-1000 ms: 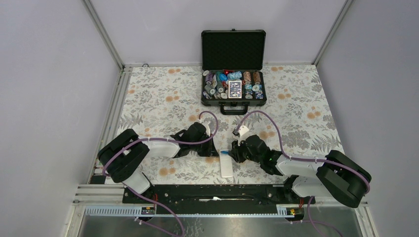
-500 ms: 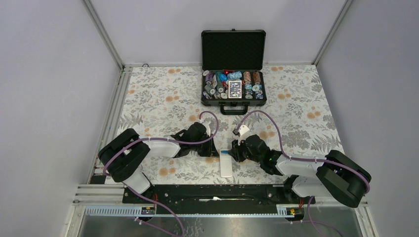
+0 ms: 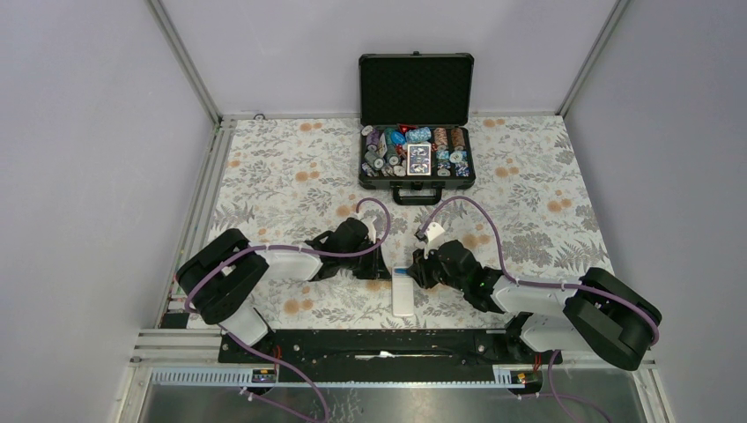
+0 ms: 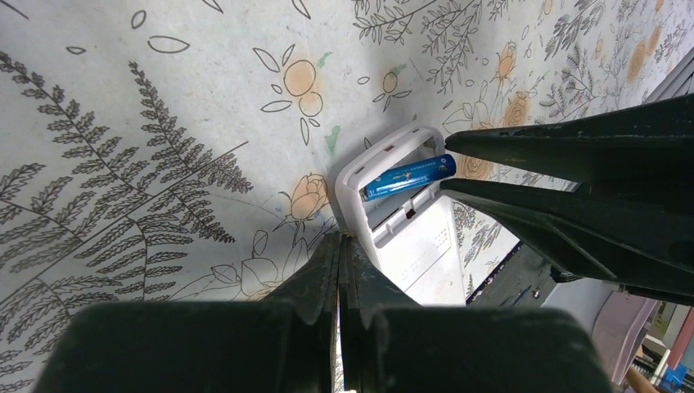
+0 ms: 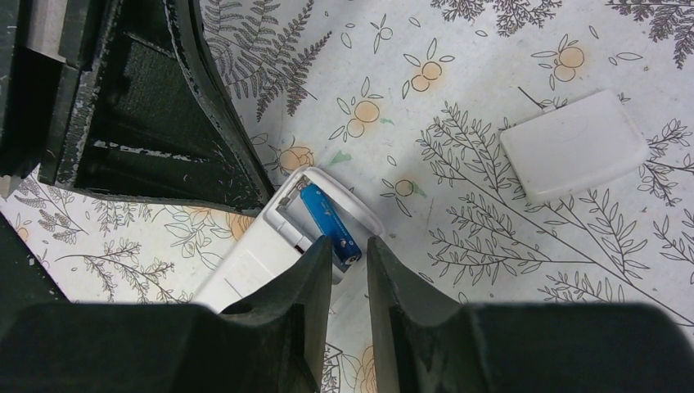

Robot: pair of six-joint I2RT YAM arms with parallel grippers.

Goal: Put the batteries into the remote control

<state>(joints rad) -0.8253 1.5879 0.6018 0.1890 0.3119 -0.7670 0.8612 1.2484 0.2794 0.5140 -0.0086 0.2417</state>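
Remote control (image 3: pixel 403 293) lies flat on the desk (image 3: pixel 291 176) near its 6 o'clock edge, midway between the two arms. Its long axis runs from 12 to 6 o'clock in the top view, and the open battery bay is at the 12 o'clock end.

A blue battery (image 5: pixel 327 219) sits in that bay crosswise to the remote, so its own long axis runs roughly 9 to 3 o'clock. The right hand (image 5: pixel 350 250) reaches in from 3 o'clock, in line with the cell. Its fingers stand only partly apart and pinch the battery's 3 o'clock end. That end appears to sit over the bay's side wall, so I judge it not fully seated, though the pictures do not settle its tilt.

The left hand (image 4: pixel 340 239) comes from 9 o'clock with its fingers fully together and holding nothing. Its tips touch the remote's 9 o'clock side wall, likely bracing it against the push.

The coming move turns on this line-up: the right hand is the nearer one, already on the cell, and it would have to press along the battery's axis toward 9 o'clock and down.

A second battery is not visible in any view. A white lid (image 5: pixel 575 146), probably the bay cover, lies well apart on the desk.
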